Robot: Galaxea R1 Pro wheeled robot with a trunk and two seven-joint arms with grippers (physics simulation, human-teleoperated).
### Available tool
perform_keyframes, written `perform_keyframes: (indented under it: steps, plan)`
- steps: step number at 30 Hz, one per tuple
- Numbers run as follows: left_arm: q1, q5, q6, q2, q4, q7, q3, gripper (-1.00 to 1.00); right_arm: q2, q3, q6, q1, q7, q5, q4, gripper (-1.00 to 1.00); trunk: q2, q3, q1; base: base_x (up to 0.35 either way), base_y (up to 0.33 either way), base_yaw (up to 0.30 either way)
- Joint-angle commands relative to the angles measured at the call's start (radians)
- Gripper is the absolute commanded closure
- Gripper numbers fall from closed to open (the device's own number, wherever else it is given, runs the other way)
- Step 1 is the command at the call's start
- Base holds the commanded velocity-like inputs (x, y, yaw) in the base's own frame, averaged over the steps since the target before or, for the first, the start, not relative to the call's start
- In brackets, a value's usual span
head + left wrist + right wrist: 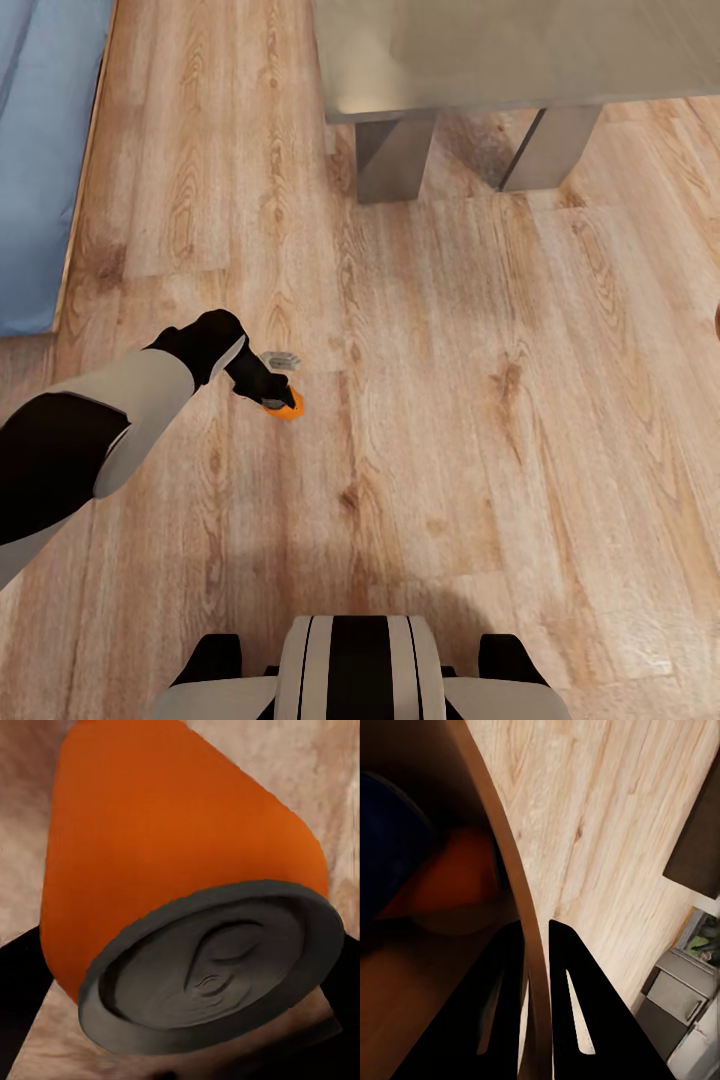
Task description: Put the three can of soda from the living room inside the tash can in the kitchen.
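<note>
Head view, left arm (120, 420) outstretched, jaws gripping orange can (285, 403)

Left pincer (272, 392) low over the floor (450, 400) with a soda can (285, 400) between its fingers, sofa (40, 150) far left, bench (520, 55) ahead right; right pincer (534, 967) straddles the trash can wall (514, 885), two cans (450, 881) inside.

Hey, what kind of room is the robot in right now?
Probably a living room: a light wood floor, the edge of a blue sofa at the left, and a low table on grey legs ahead. The left tool holds an orange can just above the floor.
</note>
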Motion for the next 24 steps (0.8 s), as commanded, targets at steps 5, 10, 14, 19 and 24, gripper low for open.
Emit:
perform_keyframes:
  steps: [5, 10, 14, 19, 24]
  plan:
    - [0.014, -0.005, -0.012, 0.000, -0.062, 0.001, -0.001, 1.00, 0.000, -0.013, -0.002, 0.003, 0.003, 0.001, -0.005, 1.00, 0.000, 0.000, 0.000, -0.001, -0.002, 0.000]
    - [0.024, -0.006, -0.013, 0.000, -0.074, 0.002, 0.000, 1.00, 0.000, -0.018, -0.004, 0.004, 0.003, 0.001, -0.009, 1.00, 0.000, 0.000, 0.000, 0.000, 0.000, 0.000]
    - [0.026, -0.006, -0.013, 0.000, -0.076, 0.002, -0.003, 1.00, 0.000, -0.019, -0.004, 0.026, 0.003, 0.000, -0.025, 1.00, 0.001, 0.015, -0.002, 0.000, 0.000, 0.000]
    - [0.026, -0.006, -0.014, 0.000, -0.076, 0.002, -0.005, 1.00, 0.001, -0.019, -0.005, 0.045, 0.003, 0.000, -0.037, 1.00, 0.002, 0.035, -0.004, 0.000, 0.000, 0.000]
    - [0.026, -0.005, -0.015, 0.000, -0.076, 0.001, -0.003, 1.00, 0.001, -0.020, -0.005, 0.047, 0.003, 0.000, -0.040, 1.00, 0.003, 0.054, -0.006, 0.000, 0.000, 0.000]
